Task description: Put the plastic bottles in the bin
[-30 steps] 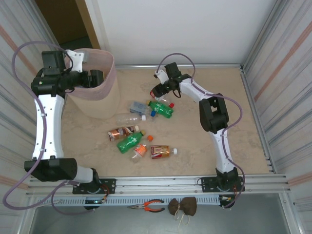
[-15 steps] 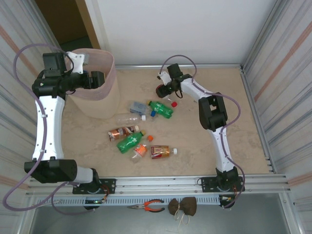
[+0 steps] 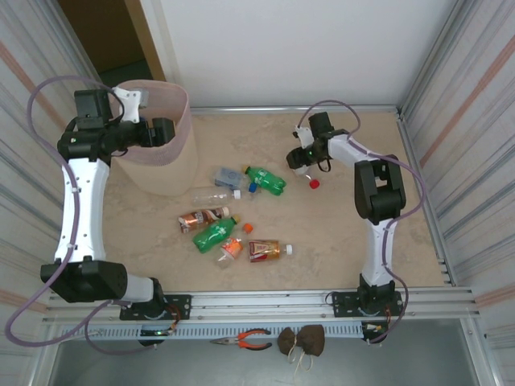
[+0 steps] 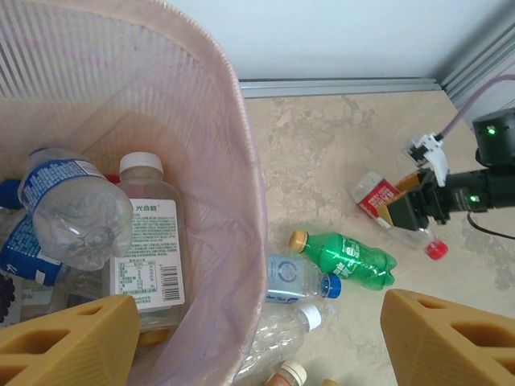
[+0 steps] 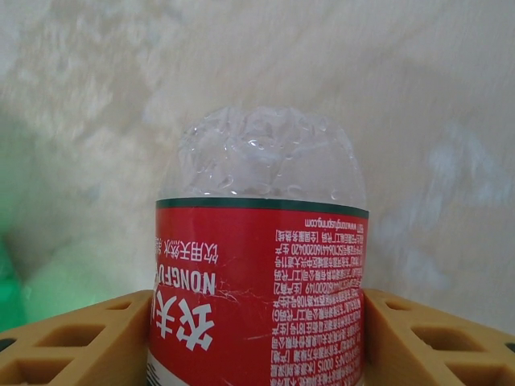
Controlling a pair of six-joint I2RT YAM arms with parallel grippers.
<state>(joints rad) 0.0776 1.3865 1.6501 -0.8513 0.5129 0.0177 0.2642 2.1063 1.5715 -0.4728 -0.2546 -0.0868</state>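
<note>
**Right gripper clamps red-labelled bottle; left hangs open over bin**

The right gripper (image 3: pixel 301 161) has closed partway onto a clear red-labelled bottle (image 5: pixel 261 322). In the wrist view both yellow fingers (image 5: pixel 72 342) press against the sides of the label, and the bottle's crumpled clear base pokes out ahead of them. From above, its red cap (image 3: pixel 314 183) shows just on the arm-base side of the gripper. Whether the bottle is clear of the table (image 3: pixel 362 241) cannot be told.

The left gripper (image 3: pixel 163 131) hangs over the mouth of the bin (image 3: pixel 173 169), jaws wide apart with nothing between them. Directly beneath it, inside the pink liner (image 4: pixel 241 161), lie several bottles, among them a crushed blue-labelled bottle (image 4: pixel 72 209) and a white-labelled bottle (image 4: pixel 145 241) with a white cap.

Loose bottles lie on the table between the two grippers. Nearest the right gripper, on its left, is a green bottle (image 3: pixel 265 179). Beyond that, a blue-capped bottle (image 3: pixel 228 177) and an empty clear bottle (image 3: pixel 213 194) lie near the bin's foot, below and to the right of the left gripper. Farther toward the arm bases sits a loose cluster of four: an amber bottle (image 3: pixel 201 219), a second green bottle (image 3: pixel 216 235), a small orange bottle (image 3: pixel 231 248) and a white-capped amber bottle (image 3: pixel 265 251).
</note>
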